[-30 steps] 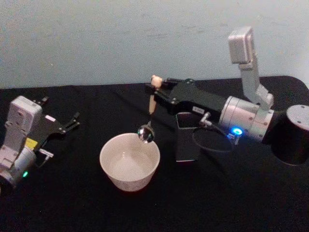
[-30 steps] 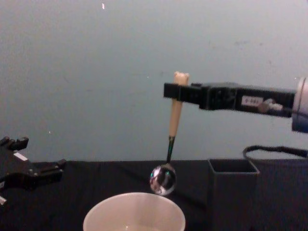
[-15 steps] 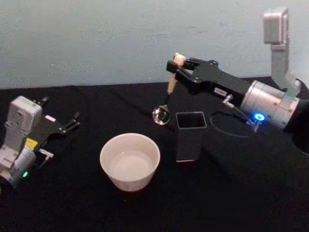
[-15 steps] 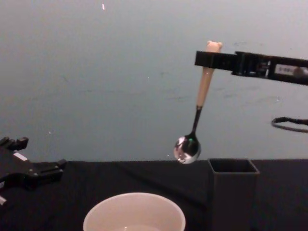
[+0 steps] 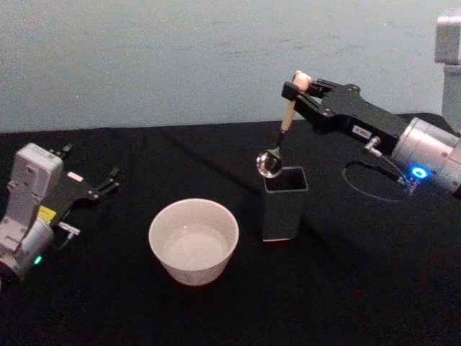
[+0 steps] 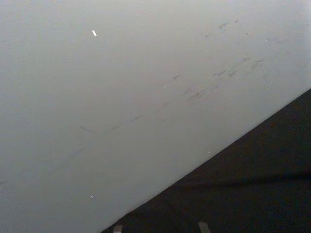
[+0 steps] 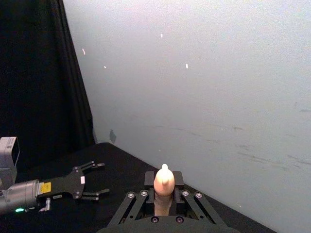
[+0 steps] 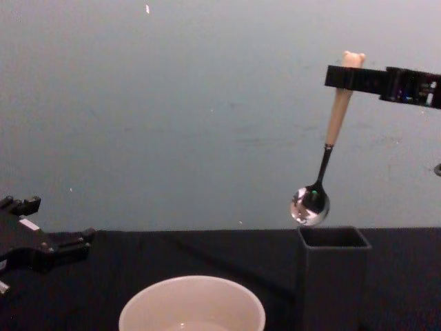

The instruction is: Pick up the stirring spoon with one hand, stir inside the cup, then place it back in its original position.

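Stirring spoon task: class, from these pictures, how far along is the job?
Done: the stirring spoon is picked up, the right gripper shut on its beige handle. In hand: it hangs tilted, bowl just above the holder's left rim, clear of the cup, so stirring is probably over. Left: lower it into the holder and release. The left gripper sits open at far left.

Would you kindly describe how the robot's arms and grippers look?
Right gripper: slim and black, white label, silver cylindrical wrist with a glowing blue ring and looping black cable. Left gripper: black, white patch, pale grey boxy wrist with yellow sticker and green light.
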`<state>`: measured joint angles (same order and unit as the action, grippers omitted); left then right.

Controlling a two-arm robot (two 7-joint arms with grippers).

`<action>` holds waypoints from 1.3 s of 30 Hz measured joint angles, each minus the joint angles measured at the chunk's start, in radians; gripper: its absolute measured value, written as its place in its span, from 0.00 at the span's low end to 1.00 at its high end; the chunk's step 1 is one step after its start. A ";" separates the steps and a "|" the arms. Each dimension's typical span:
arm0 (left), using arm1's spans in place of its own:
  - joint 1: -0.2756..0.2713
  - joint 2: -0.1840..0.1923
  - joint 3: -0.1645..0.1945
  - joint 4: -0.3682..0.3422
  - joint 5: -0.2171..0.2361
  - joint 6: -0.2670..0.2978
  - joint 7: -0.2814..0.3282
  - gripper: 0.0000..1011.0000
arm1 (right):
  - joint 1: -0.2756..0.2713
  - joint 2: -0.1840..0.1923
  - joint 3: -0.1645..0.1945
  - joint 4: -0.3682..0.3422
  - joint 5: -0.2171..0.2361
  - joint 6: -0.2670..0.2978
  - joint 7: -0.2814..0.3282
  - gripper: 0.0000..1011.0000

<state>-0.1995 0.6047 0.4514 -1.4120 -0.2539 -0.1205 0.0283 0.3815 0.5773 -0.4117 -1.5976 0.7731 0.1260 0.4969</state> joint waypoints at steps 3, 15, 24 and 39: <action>0.000 0.000 0.000 0.000 0.000 0.000 0.000 0.99 | -0.008 0.007 0.005 -0.001 0.002 -0.007 -0.002 0.22; 0.000 0.000 0.000 0.000 0.000 0.000 0.000 0.99 | -0.031 0.026 0.014 0.001 -0.011 -0.019 -0.014 0.22; 0.000 0.000 0.000 0.000 0.000 0.000 0.000 0.99 | -0.037 0.024 0.003 0.020 -0.033 -0.014 -0.012 0.22; 0.000 0.000 0.000 0.000 0.000 0.000 0.000 0.99 | -0.036 -0.009 -0.024 0.088 -0.077 -0.011 -0.014 0.22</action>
<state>-0.1995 0.6047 0.4514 -1.4120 -0.2539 -0.1205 0.0283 0.3459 0.5679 -0.4357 -1.5097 0.6965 0.1153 0.4825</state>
